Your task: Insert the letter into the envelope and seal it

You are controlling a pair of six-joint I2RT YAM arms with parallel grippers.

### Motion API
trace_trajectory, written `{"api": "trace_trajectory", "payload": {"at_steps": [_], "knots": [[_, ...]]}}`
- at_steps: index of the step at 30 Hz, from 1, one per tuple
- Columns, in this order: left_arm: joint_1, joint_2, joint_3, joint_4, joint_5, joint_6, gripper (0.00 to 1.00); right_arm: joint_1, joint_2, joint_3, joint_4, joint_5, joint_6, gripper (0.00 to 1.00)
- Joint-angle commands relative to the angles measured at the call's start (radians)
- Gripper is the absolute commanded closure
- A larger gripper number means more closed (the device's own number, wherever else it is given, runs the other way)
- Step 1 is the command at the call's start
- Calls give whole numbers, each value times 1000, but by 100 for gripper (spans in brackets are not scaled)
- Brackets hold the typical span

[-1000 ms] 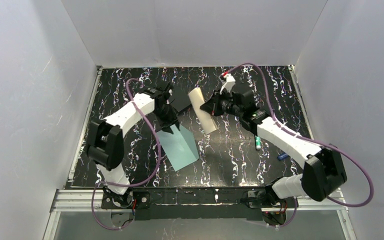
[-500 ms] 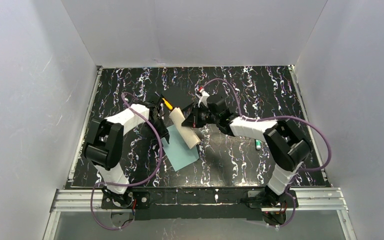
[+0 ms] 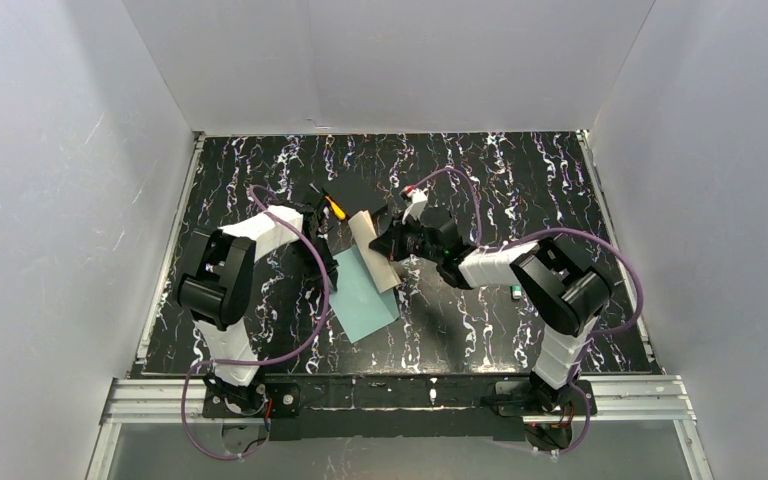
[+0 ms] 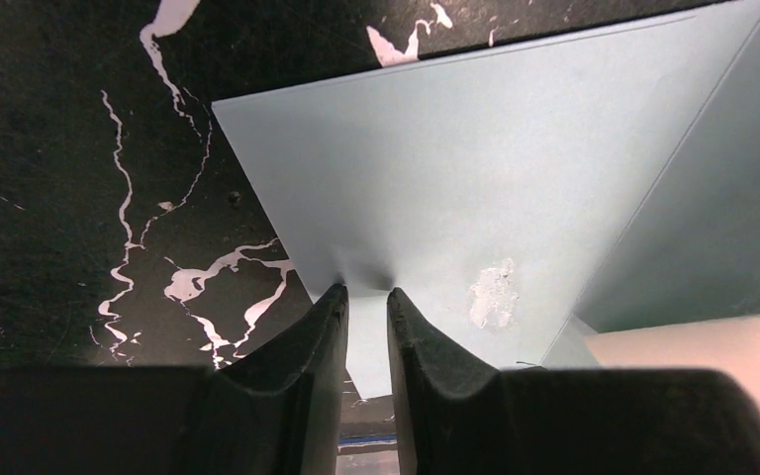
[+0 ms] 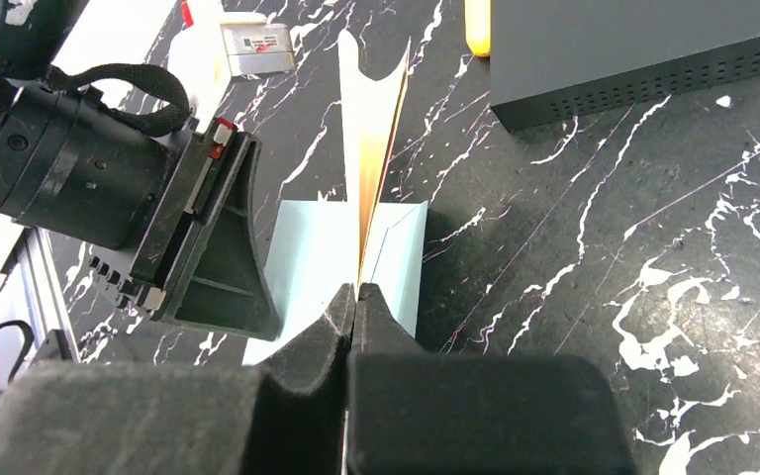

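Observation:
The pale teal envelope [image 3: 365, 300] lies on the black marbled table with its pointed flap lifted. My left gripper [image 3: 328, 262] is slightly open at the envelope's upper left corner. My right gripper [image 3: 390, 247] is shut on the tan letter [image 3: 372, 245]. In the right wrist view the letter [image 5: 371, 129] stands on edge, slightly bowed, over the envelope's open mouth [image 5: 307, 247]. A corner of the letter [image 4: 712, 346] shows beside the flap in the left wrist view. No gold seal mark is visible.
A flat black pad [image 3: 360, 205] lies just behind the envelope; it is a dark box [image 5: 633, 49] in the right wrist view. An orange marker [image 3: 337, 208] lies beside it. A small green item [image 3: 515, 292] lies to the right. White walls enclose the table.
My right gripper has carried the letter left and down from mid-table to the envelope's mouth. My left gripper has moved down to the envelope's upper left corner.

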Motion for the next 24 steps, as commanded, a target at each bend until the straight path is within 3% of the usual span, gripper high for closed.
{"api": "trace_trajectory", "payload": {"at_steps": [1, 17, 24], "knots": [[1, 18, 6, -36, -19, 9, 81, 12, 37, -41, 219, 23, -13, 99], [22, 36, 22, -43, 98, -55, 85, 86, 96, -135, 418, 144, -26, 99], [57, -121, 80, -6, 120, 23, 71, 29, -45, -26, 198, 114, 60, 99]]}}
